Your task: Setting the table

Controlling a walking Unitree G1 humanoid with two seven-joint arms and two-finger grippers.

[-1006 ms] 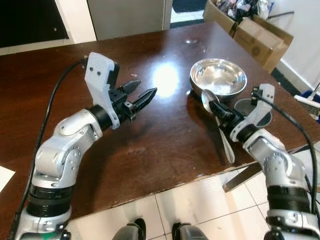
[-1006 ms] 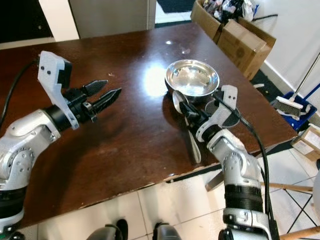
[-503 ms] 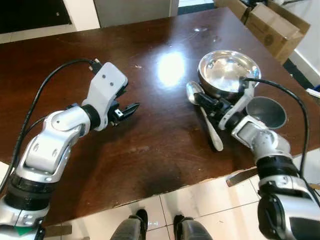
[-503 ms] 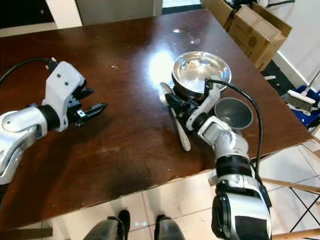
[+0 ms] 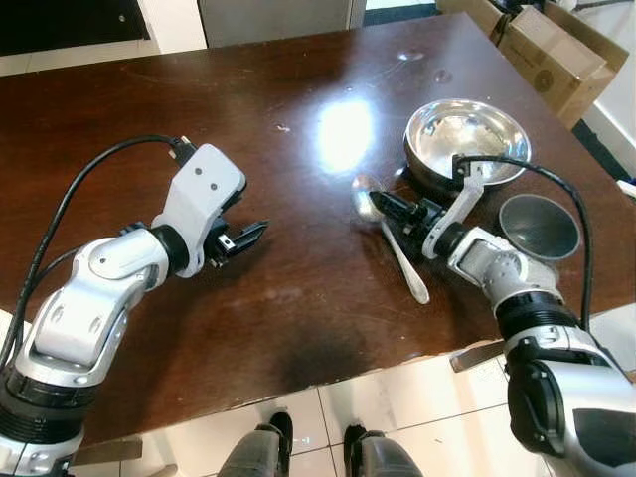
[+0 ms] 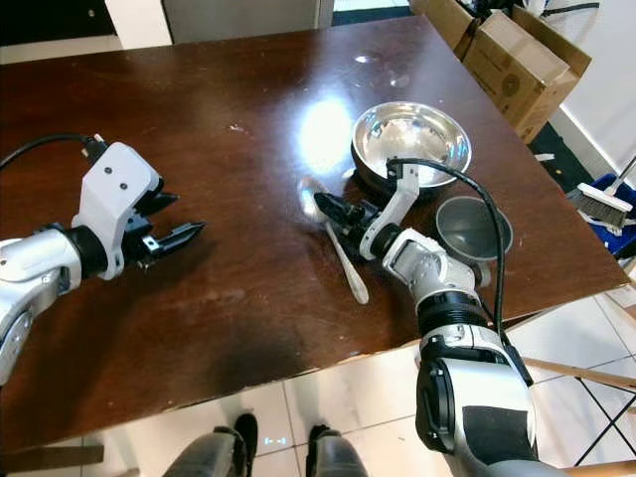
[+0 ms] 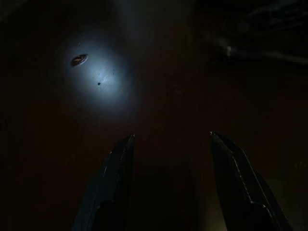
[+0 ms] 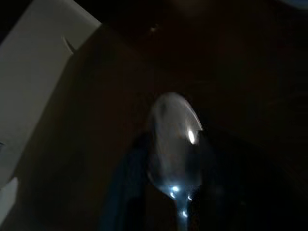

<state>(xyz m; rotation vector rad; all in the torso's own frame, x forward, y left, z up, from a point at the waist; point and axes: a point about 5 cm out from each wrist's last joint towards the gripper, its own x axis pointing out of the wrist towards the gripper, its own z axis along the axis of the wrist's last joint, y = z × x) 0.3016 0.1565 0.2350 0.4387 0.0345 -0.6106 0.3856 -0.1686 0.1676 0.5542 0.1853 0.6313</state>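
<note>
Steel bowl [image 5: 467,141], nothing inside

The desk [image 5: 298,79] was dark polished wood, glossy enough to mirror a lamp glare. The bowl [image 5: 467,139] and spoon [image 5: 397,248] were shiny bare metal; a smaller grey mug [image 5: 539,227] at the right edge looked matt

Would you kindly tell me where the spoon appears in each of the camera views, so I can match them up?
Left eye view: spoon right of centre, beside the steel bowl, held by the right hand.
Right eye view: spoon centre, left of the bowl.
Left wrist view: dark table, spoon dimly visible at upper right.
Right wrist view: spoon bowl centre, between the fingers.
Shared landmark: the steel bowl.
</note>
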